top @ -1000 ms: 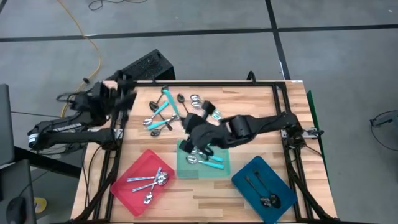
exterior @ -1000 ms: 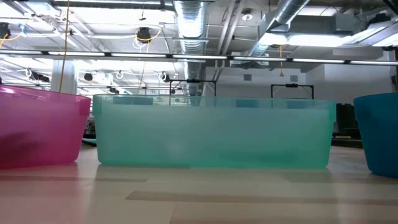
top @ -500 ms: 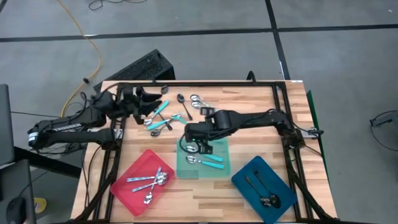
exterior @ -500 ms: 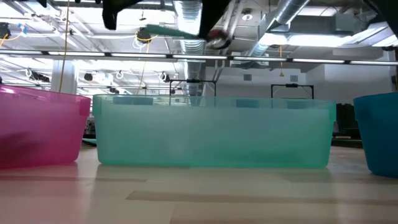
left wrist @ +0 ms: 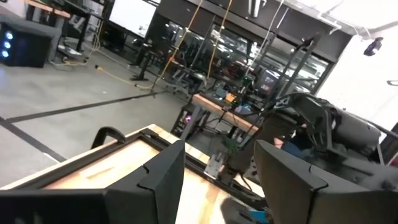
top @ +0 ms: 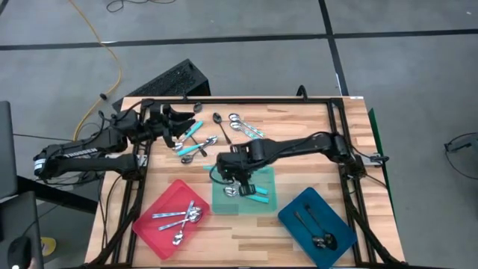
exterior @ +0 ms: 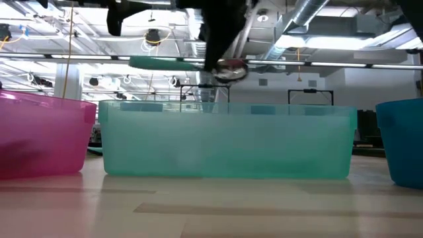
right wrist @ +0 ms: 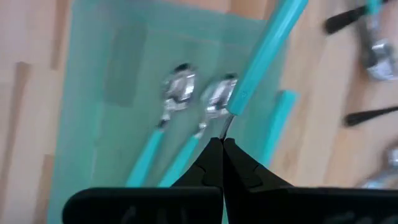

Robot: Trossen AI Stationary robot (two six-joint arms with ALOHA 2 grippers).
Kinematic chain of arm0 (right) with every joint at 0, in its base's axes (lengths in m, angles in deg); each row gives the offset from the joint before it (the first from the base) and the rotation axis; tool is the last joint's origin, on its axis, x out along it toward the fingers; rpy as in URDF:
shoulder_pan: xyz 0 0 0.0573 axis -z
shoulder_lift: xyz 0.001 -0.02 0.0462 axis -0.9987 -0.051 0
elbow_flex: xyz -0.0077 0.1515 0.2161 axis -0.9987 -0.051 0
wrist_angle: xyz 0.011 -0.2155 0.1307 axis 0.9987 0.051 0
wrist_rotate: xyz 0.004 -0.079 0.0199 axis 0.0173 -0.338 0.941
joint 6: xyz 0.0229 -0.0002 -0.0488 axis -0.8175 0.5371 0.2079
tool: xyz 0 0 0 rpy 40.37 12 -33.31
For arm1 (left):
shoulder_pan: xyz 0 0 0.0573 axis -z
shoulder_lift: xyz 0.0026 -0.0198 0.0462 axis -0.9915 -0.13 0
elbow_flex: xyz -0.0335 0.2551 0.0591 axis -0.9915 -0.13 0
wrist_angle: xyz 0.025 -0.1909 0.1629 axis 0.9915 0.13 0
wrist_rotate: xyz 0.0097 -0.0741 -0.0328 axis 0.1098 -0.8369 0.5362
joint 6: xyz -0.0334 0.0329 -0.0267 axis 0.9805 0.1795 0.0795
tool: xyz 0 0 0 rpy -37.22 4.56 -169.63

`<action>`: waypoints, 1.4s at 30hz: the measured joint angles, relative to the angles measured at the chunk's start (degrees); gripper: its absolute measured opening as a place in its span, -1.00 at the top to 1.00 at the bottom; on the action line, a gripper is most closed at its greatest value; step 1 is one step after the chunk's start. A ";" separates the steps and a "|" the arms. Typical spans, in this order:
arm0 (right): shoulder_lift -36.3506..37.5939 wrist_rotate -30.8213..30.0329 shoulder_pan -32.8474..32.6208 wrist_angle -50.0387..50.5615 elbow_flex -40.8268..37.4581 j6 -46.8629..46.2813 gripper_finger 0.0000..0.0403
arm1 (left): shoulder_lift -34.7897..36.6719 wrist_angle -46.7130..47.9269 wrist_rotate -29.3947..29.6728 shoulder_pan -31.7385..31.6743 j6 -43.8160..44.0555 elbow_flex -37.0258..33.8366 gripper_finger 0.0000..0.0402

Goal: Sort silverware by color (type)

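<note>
- Far left, the left pincer (top: 173, 123) waits at the far-left edge of the tabletop (top: 314, 142), its fingers (left wrist: 163, 180) parted wide with nothing between them
- Near left, the red tray (top: 153, 230) holds several spoons with patterned blue-and-white handles (top: 179, 217)
- Just right of the left pincer, a loose pile of unsorted spoons (top: 196, 142), turquoise-handled, pattern-handled and dark ones, lies on the far part of the tabletop
- In the middle, the right pincer (top: 237, 170) hangs over the teal tray (top: 216, 203), fingers pressed tight on a turquoise-handled spoon (right wrist: 261, 50) held above the tray; two like spoons (right wrist: 180, 118) already lie inside
- The step in hand looks like delivery of this spoon; the next move calls for lowering it over the tray's bare floor and parting the fingers, then going back to the pile
- Near right, the blue tray (top: 287, 217) carries dark spoons (top: 317, 232)
- No brand, label or writing can be read on anything but the left arm
</note>
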 joint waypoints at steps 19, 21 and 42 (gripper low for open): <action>17.55 -2.95 -5.50 -27.39 -38.31 -13.55 0.92 | -2.42 1.35 2.47 0.00 -3.00 0.02 0.10; 16.69 -2.71 -5.83 -29.18 -39.78 -13.89 0.91 | -2.93 1.28 3.36 0.00 -3.67 0.02 0.10; 11.24 0.51 -4.12 -33.23 -41.56 -13.07 0.56 | -3.89 1.88 4.98 -0.10 -6.07 0.00 0.10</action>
